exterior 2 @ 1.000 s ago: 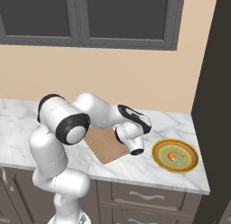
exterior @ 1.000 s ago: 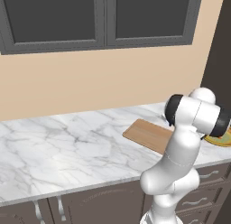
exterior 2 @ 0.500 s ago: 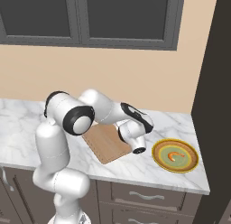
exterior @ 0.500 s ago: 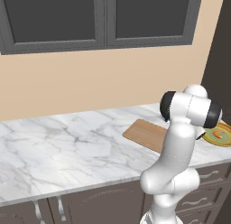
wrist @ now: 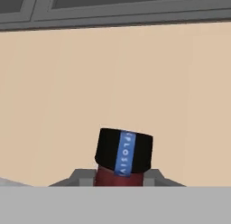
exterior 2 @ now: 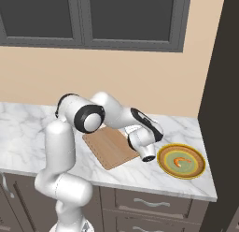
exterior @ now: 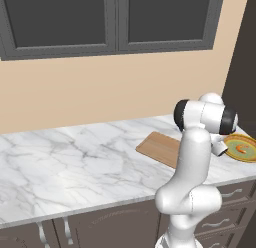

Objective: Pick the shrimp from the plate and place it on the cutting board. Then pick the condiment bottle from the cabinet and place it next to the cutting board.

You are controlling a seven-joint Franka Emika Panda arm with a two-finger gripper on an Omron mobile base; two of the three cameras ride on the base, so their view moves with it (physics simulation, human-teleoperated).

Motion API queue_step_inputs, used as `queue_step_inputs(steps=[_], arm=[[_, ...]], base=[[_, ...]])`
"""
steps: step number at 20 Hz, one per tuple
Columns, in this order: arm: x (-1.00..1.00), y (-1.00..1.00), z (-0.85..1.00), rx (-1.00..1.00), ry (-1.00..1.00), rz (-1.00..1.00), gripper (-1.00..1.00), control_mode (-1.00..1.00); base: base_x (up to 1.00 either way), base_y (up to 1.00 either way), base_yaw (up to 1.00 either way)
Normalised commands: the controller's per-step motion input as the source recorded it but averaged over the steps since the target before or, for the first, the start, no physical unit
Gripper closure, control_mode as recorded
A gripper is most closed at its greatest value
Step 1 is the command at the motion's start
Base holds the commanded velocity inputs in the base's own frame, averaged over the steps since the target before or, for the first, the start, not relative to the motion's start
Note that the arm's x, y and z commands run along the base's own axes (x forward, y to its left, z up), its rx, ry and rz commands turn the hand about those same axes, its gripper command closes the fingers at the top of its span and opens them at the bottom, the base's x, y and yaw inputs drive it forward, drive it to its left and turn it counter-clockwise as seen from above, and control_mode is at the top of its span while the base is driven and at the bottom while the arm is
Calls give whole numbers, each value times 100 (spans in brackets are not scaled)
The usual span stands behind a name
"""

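Holding the condiment bottle (wrist: 122, 157): your tool (exterior 2: 147, 155) is clamped narrow on it, black cap up, toward the wall, hidden behind the arm. The shrimp (exterior 2: 181, 161) sits on the plate, so by the look of it step one isn't done. Bottle isn't set down on the worktop (exterior: 75, 162) yet.

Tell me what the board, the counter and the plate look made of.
The board looks like matte light wood, with faint grain. The counter looks like polished white marble with grey veins. The plate seems glazed ceramic, ochre rim and green ring, though the render leaves that open.
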Motion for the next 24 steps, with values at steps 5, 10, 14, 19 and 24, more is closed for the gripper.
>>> queue_step_inputs(steps=[5, 10, 14, 19, 24], arm=[[20, -18, -29, 5, -3, 0, 100, -100], [15, -10, -24, 4, -1, 0, 100, -100], [19, 0, -17, 3, 0, 0, 100, -100], [19, 0, -13, 1, 0, 0, 100, -100], [15, 0, -6, 0, 0, 0, 100, -100]], base=[[0, 0, 0], [0, 0, 0], [0, 0, 0], [0, 0, 0], [0, 0, 0]])
